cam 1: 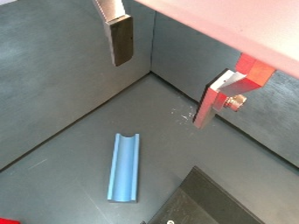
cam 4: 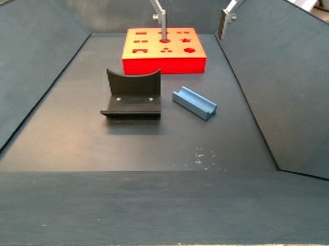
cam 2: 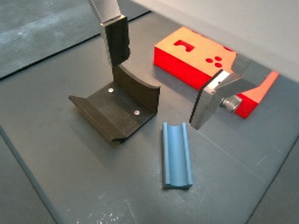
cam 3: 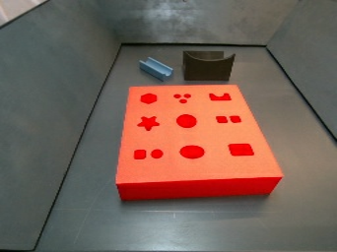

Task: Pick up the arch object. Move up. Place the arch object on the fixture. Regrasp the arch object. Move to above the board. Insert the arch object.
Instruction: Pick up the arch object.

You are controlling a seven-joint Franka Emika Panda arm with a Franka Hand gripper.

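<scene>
The arch object [cam 2: 177, 154], a light blue elongated block with its groove facing up, lies flat on the grey floor next to the fixture [cam 2: 117, 107]. Both side views show the arch object [cam 4: 195, 101] [cam 3: 158, 69] beside the dark fixture [cam 4: 133, 93] [cam 3: 207, 64], with the red board [cam 3: 191, 138] [cam 4: 164, 50] close by. My gripper [cam 2: 163, 74] hangs open high above them, with nothing between its fingers [cam 1: 121, 40]. In a side view only the fingertips [cam 4: 160, 15] show at the upper edge. The arch object [cam 1: 125, 166] lies apart from both fingers.
Grey walls enclose the floor on all sides [cam 4: 38, 77]. The board [cam 2: 193, 57] has several cut-out holes in its top. A corner of the fixture [cam 1: 211, 201] shows in a wrist view.
</scene>
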